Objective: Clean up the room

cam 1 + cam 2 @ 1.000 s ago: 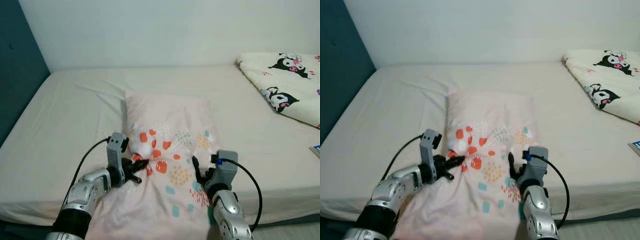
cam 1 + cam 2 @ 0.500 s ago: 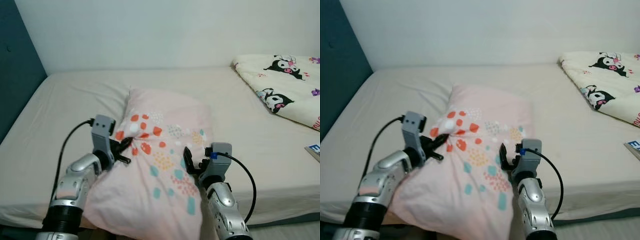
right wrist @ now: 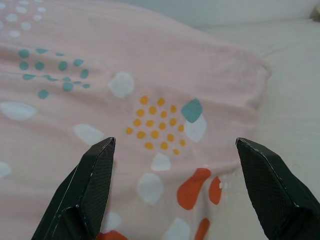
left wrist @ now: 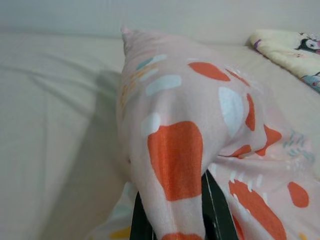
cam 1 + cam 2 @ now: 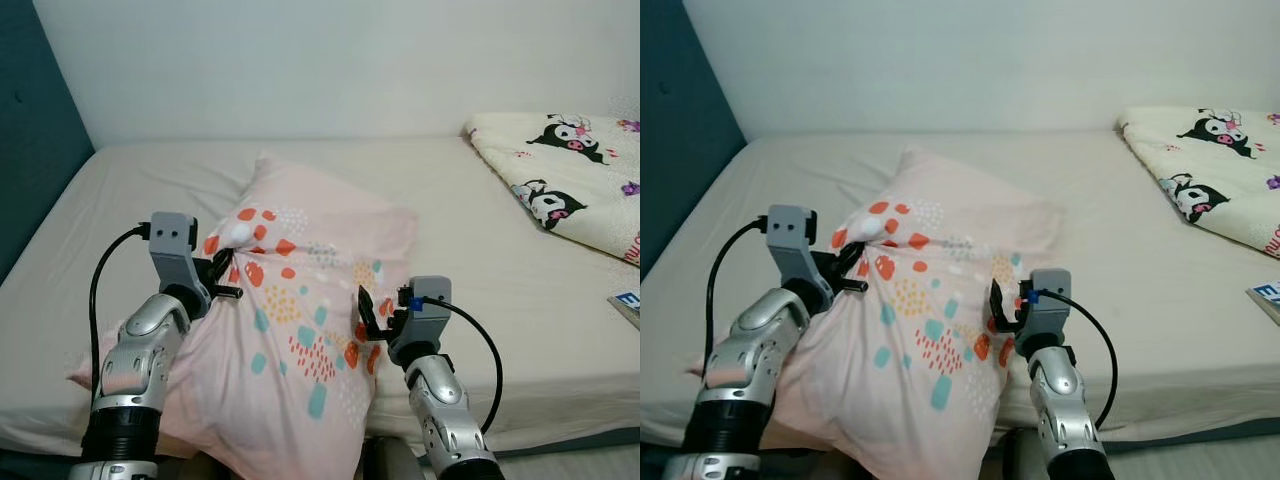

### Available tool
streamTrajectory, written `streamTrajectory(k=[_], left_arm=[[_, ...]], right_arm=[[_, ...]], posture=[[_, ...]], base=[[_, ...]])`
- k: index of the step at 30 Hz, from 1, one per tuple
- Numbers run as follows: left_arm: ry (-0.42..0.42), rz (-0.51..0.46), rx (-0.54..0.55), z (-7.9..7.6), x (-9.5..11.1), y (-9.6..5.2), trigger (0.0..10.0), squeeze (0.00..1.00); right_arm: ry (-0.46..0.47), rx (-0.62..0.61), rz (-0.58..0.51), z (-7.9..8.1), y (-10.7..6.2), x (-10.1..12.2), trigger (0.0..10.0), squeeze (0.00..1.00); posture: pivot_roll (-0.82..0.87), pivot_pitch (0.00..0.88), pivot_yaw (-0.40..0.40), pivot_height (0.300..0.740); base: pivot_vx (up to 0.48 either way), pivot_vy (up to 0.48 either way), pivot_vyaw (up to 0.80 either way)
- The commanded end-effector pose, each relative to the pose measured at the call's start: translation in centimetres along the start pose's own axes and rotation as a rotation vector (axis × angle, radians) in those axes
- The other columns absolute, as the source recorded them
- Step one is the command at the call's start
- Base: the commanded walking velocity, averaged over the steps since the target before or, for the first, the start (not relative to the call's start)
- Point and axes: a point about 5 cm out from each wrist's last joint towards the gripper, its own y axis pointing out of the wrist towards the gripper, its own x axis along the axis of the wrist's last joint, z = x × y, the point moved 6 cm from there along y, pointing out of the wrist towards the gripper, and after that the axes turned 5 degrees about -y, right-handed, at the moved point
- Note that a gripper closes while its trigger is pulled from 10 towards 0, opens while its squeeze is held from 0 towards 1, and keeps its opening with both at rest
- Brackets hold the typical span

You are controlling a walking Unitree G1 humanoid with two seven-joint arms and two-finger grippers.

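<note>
Left gripper [image 5: 222, 272] pinching pillow [image 5: 300, 330] fold, jaws clamped tight. Right gripper [image 3: 177, 192] jaws wide, seemingly just touching pillow over bed [image 5: 480, 240].

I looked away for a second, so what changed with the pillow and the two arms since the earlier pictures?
The left tool, shut on a pinch of the pink pillow, has lifted it up and toward the robot's left, so the pillow now stands tilted off the bed instead of lying flat. The right tool has risen alongside with its fingers open, at the pillow's right edge. The cartoon blanket stayed put.
</note>
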Motion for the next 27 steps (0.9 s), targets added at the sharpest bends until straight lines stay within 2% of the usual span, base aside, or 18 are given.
streamTrajectory(k=[1, 2, 3, 4, 9, 12, 13, 19, 27], left_arm=[[0.060, -0.100, 0.010, 0.0, 2.8, 0.1, 10.0, 0.00], [0.063, -0.089, 0.000, -0.2, 2.5, 0.0, 9.0, 0.00], [0.063, -0.089, 0.000, -0.2, 2.5, 0.0, 9.0, 0.00], [0.057, -0.093, 0.000, -0.2, 2.4, -0.1, 0.0, 0.00], [0.000, -0.095, 0.003, -0.2, 2.1, -0.2, 0.0, 0.00], [0.021, -0.101, 0.017, -0.1, 2.2, -0.2, 0.0, 0.00], [0.060, -0.100, 0.050, 0.2, 2.2, 0.0, 10.0, 0.00], [0.075, -0.104, 0.062, 0.1, 2.2, 0.1, 10.0, 0.00], [0.080, -0.103, 0.075, 0.3, 1.7, -0.1, 10.0, 0.00]], right_arm=[[-0.009, 0.005, 0.008, 0.0, -0.1, -0.4, 10.0, 0.00], [-0.010, 0.005, 0.009, 0.0, -0.2, -0.4, 10.0, 0.00], [-0.010, 0.005, 0.009, 0.0, -0.2, -0.4, 10.0, 0.00], [-0.010, 0.006, 0.009, 0.0, -0.2, -0.4, 10.0, 0.00], [-0.012, 0.006, 0.012, 0.0, -0.3, -0.6, 10.0, 0.00], [-0.012, 0.005, 0.014, 0.0, -0.3, -0.7, 10.0, 0.00], [-0.030, 0.014, 0.003, 0.2, -0.3, -0.5, 10.0, 0.00], [-0.088, 0.032, 0.001, 0.5, -0.3, -0.4, 10.0, 0.00], [-0.096, 0.043, 0.008, 0.6, -0.3, -0.6, 10.0, 0.00]], posture=[[0.01, 0.000, -0.058, 0.588], [0.01, 0.000, -0.061, 0.588], [0.01, 0.000, -0.061, 0.588], [0.01, 0.000, -0.061, 0.588], [0.01, 0.000, -0.059, 0.588], [0.01, 0.000, -0.058, 0.588], [0.02, 0.000, -0.061, 0.588], [0.02, 0.000, -0.062, 0.603], [0.02, 0.000, -0.068, 0.633]], base=[[0.000, 0.000, 0.00], [0.000, 0.000, 0.00], [0.000, 0.000, 0.00], [0.000, 0.000, 0.00], [0.000, 0.000, 0.00], [0.000, 0.000, 0.00], [0.000, 0.000, 0.00], [0.000, 0.000, 0.00], [0.000, 0.000, 0.00]])
